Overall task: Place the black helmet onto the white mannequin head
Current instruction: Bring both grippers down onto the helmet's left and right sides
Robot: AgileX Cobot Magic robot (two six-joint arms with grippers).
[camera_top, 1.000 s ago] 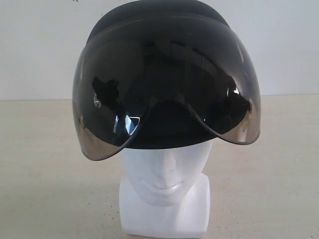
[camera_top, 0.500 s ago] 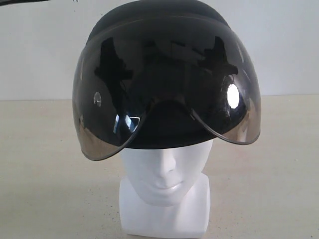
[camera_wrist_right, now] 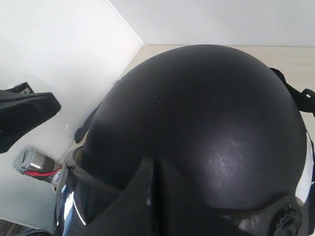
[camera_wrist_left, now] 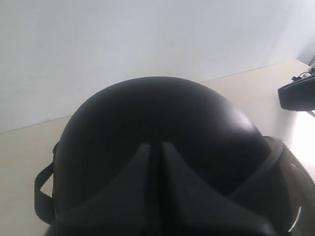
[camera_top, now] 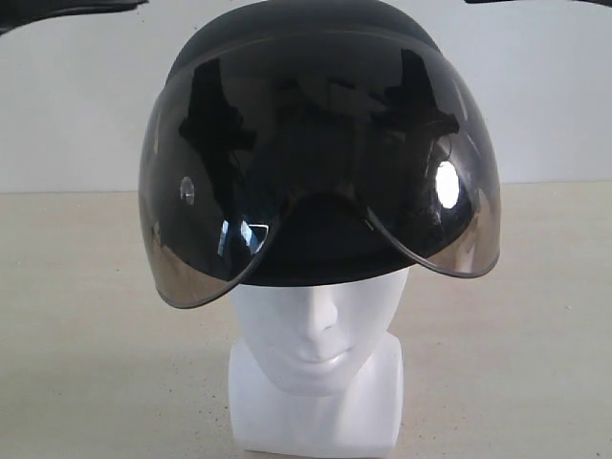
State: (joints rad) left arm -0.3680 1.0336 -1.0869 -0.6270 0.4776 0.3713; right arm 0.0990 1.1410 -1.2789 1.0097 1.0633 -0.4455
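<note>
The black helmet point(camera_top: 304, 21) sits on the white mannequin head point(camera_top: 316, 337), its smoky visor point(camera_top: 239, 134) down over the brow and eyes. Only the nose, mouth, chin and squared neck base show below. My left gripper point(camera_wrist_left: 156, 145) hangs shut just over the helmet's crown point(camera_wrist_left: 162, 113), holding nothing. My right gripper point(camera_wrist_right: 156, 160) is also shut and empty above the shell point(camera_wrist_right: 206, 113). A chin strap point(camera_wrist_left: 43, 189) hangs at the helmet's side.
The head stands on a beige table point(camera_top: 86, 335) before a white wall point(camera_top: 76, 105). Dark arm parts show at the top left point(camera_top: 67, 10) and top right point(camera_top: 535, 3) of the exterior view. Each wrist view shows the other gripper point(camera_wrist_left: 298, 93) point(camera_wrist_right: 24, 115) close by.
Dark arm parts have come into the top corners of the exterior view, and the reflections in the visor have shifted. The helmet and head have not moved.
</note>
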